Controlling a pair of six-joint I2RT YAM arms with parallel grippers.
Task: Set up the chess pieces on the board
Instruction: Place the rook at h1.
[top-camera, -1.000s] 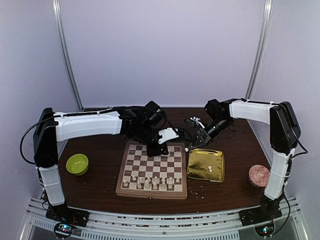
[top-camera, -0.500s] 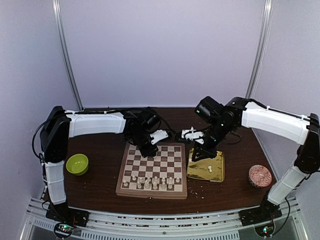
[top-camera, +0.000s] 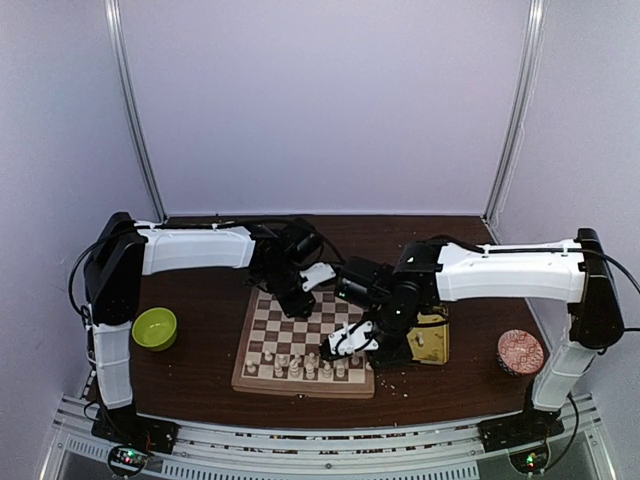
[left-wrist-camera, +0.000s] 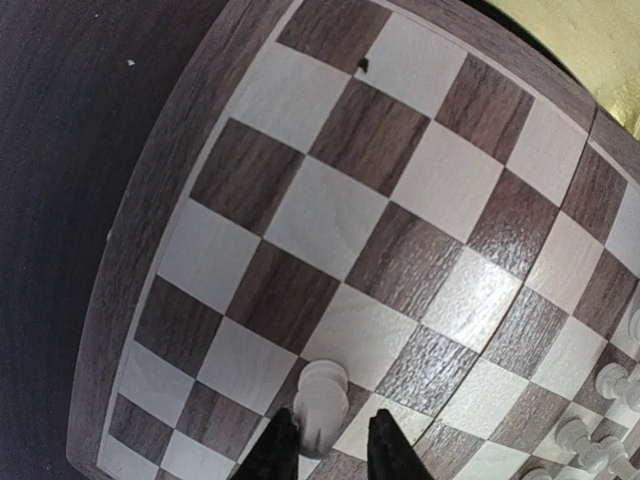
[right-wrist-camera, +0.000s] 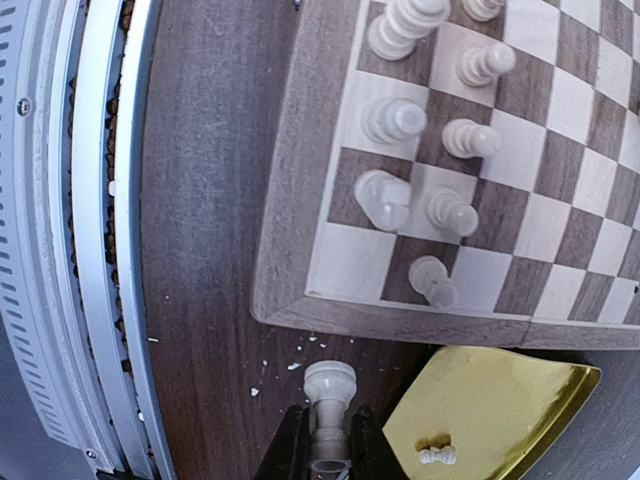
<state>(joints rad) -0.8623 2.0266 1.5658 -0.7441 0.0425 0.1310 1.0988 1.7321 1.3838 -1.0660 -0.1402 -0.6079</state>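
Observation:
The board (top-camera: 285, 325) lies mid-table, with cream chess pieces (top-camera: 300, 365) in its two near rows. My left gripper (top-camera: 300, 298) hangs low over the board's far left part. In the left wrist view (left-wrist-camera: 328, 440) a cream piece (left-wrist-camera: 322, 395) stands on a dark square between its jaws; it touches the left finger, and a narrow gap shows at the right finger. My right gripper (top-camera: 350, 345) is by the board's near right corner. It is shut on a cream piece (right-wrist-camera: 330, 385), held base outward (right-wrist-camera: 328, 425) over the table between the board (right-wrist-camera: 290, 230) and the tray.
A gold tray (top-camera: 432, 340) sits right of the board, and one small piece (right-wrist-camera: 435, 457) lies in it (right-wrist-camera: 500, 400). A green bowl (top-camera: 154, 328) stands at the left and a red patterned tin (top-camera: 519, 351) at the right. Crumbs (right-wrist-camera: 300, 365) dot the table near the board's corner.
My right arm has swung from the back right, over the gold tray, down to the board's near right corner. My left gripper has shifted a little to the left over the board.

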